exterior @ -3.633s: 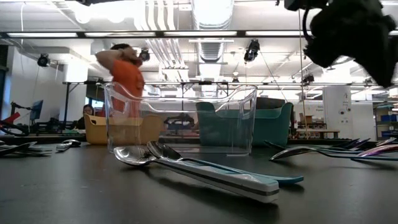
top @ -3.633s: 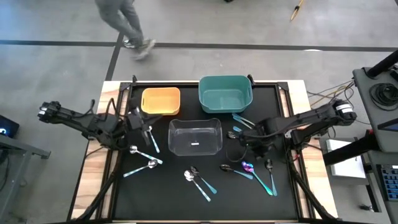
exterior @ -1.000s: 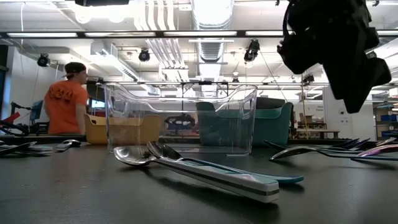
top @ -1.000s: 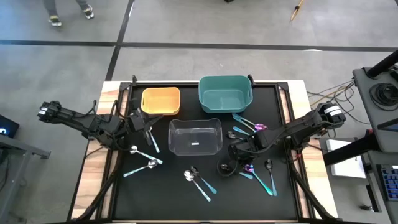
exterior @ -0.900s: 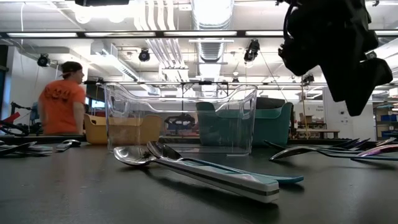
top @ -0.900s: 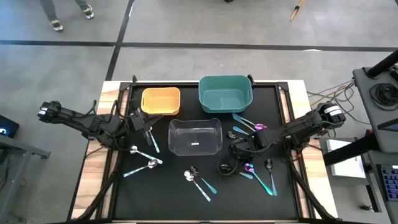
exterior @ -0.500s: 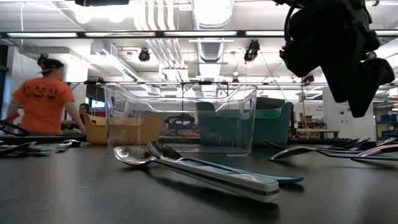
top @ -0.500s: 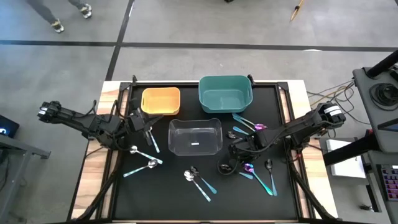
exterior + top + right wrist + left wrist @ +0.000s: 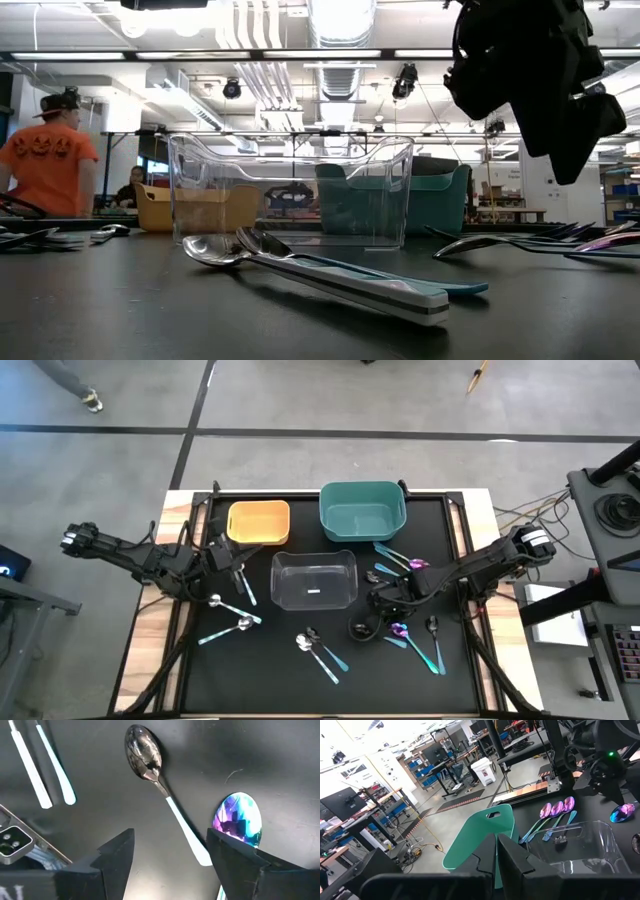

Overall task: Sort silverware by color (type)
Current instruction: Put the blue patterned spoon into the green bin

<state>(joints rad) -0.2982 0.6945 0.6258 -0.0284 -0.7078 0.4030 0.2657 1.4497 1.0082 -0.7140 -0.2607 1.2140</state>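
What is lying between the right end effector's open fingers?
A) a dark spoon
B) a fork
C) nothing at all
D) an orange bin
A: in the right wrist view, the dark spoon lies on the table between the two spread fingers of the right end effector, beside the rainbow-coloured spoon.

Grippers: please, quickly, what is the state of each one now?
Left gripper: shut, holding nothing.
Right gripper: open above a dark spoon, holding nothing.
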